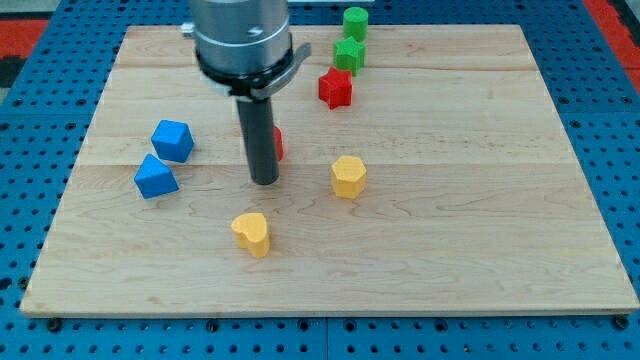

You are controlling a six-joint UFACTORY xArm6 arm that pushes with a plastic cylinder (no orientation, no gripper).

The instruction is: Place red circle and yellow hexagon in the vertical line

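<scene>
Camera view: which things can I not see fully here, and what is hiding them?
- Red block, camera view: only a sliver shows at the view's right of the rod; the rod hides its shape.
- My tip: whether it touches that red block cannot be told.
- Arm housing: cut off by the view's top edge.
- Green block: shape unclear.

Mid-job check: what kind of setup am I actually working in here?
Probably a lab tabletop pushing rig, not a home or workshop: a pale wooden board sits on blue perforated matting, scattered with small coloured blocks such as the yellow hexagon. My tip hides most of a red block.
</scene>
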